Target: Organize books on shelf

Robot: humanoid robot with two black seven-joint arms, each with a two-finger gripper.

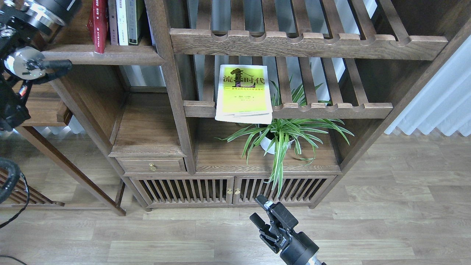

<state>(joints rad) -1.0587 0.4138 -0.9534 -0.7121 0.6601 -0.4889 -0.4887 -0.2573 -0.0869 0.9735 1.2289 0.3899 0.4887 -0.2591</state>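
A red book stands upright on the solid dark-brown shelf at the upper left. A thin dark maroon book stands right beside it. A yellow-green book with a white border lies flat on a slatted rack in the middle, its front edge overhanging the rail. My left arm comes up along the left edge; its gripper is out of view past the top. My right gripper is open and empty, low over the floor in front of the cabinet doors.
White and grey-green upright books stand to the right of the maroon one. A potted spider plant sits below the rack. Slatted racks span the right side. A small drawer and slatted cabinet doors are below.
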